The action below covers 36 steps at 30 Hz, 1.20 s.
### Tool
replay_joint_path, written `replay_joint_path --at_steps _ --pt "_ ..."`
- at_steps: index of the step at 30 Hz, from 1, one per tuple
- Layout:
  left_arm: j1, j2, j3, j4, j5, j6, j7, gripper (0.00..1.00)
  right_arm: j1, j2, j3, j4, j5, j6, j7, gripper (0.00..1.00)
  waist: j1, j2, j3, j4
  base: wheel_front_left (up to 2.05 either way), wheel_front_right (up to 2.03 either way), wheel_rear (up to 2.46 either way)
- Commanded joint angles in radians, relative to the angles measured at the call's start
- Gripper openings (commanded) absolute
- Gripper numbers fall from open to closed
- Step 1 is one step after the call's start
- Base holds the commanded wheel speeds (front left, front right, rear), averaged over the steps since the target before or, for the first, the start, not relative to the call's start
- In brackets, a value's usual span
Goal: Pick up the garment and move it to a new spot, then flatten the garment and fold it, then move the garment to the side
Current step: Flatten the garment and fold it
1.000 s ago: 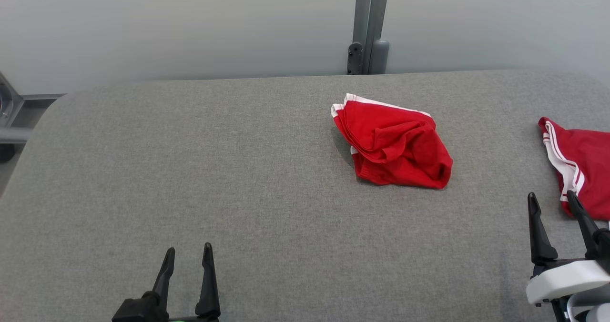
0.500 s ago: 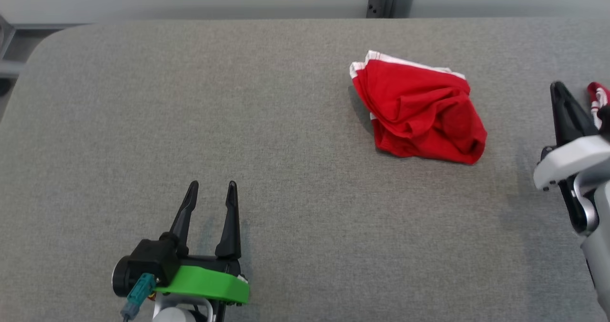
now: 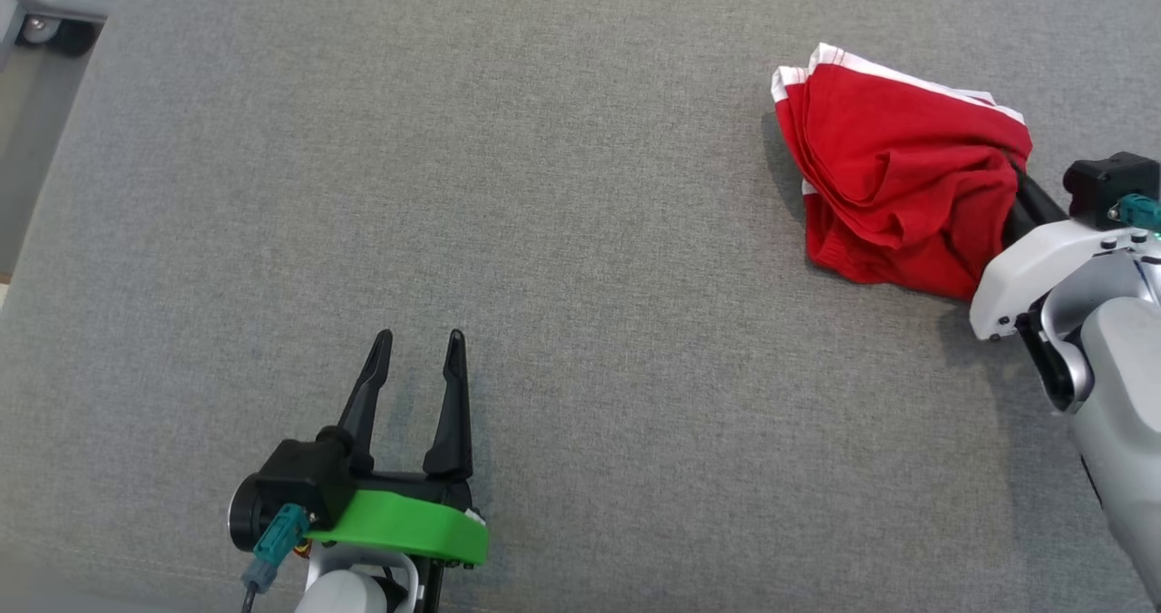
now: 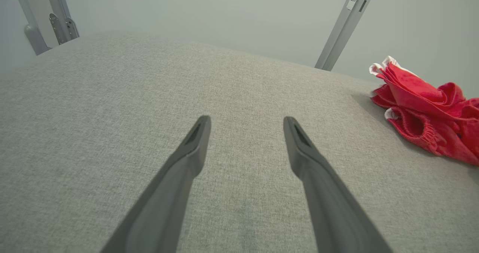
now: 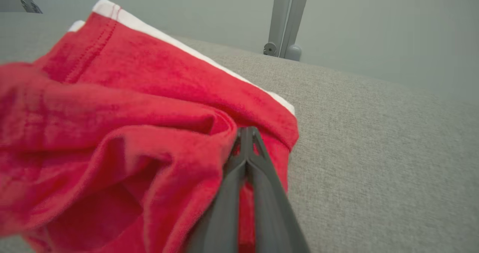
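Garment (image 3: 898, 169), crumpled red with white trim (right claw (image 5: 246, 131) tight on a fold; left claw (image 3: 419, 336) agape)

Test lab: grey fabric table (image 3: 544, 187), metal post (image 5: 286, 17).

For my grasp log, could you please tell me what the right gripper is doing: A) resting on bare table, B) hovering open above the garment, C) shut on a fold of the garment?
C: the right gripper has its fingers pressed together on a fold of the garment.
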Motion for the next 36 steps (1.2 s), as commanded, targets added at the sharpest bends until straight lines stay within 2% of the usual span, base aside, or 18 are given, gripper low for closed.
replay_joint_path --at_steps 1,3,11,13,22,29,36 --pt "-0.007 0.001 0.001 0.002 0.002 0.003 0.000 1.00 -0.002 -0.003 0.030 -0.002 0.024 -0.002 0.005 0.00 0.0000 0.0000 0.000 0.001 0.00 0.00 0.00" --pt "-0.005 0.001 0.001 0.002 0.002 0.003 0.000 1.00 0.019 -0.010 0.106 -0.032 0.085 -0.001 0.014 0.00 0.0000 0.0000 -0.008 -0.004 0.00 0.00 0.00" --pt "0.011 0.001 0.002 0.004 0.004 0.003 0.000 1.00 0.067 -0.126 0.332 -0.152 0.266 -0.001 0.029 0.00 0.0000 0.0000 -0.033 -0.022 0.00 0.00 0.00" --pt "0.013 0.001 0.004 0.003 0.005 0.002 0.000 1.00 0.072 -0.150 0.382 -0.172 0.290 -0.001 0.033 0.00 0.0000 0.0000 -0.037 -0.025 0.00 0.00 0.00" --pt "0.016 0.001 0.001 -0.001 0.005 0.002 0.000 1.00 0.061 -0.189 0.559 -0.205 0.355 -0.001 0.012 0.00 0.0000 0.0000 -0.040 -0.026 0.00 0.00 0.00" --pt "0.043 0.001 0.017 0.006 0.006 0.009 0.000 1.00 0.085 -0.196 0.650 -0.175 0.395 -0.001 0.013 0.00 0.0000 0.0000 -0.081 -0.042 0.00 0.00 0.00" --pt "0.102 0.001 0.041 0.003 0.011 0.013 0.000 1.00 0.132 -0.204 0.624 -0.122 0.396 -0.001 -0.044 0.00 0.0000 0.0000 -0.174 -0.093 0.00 0.00 0.00"
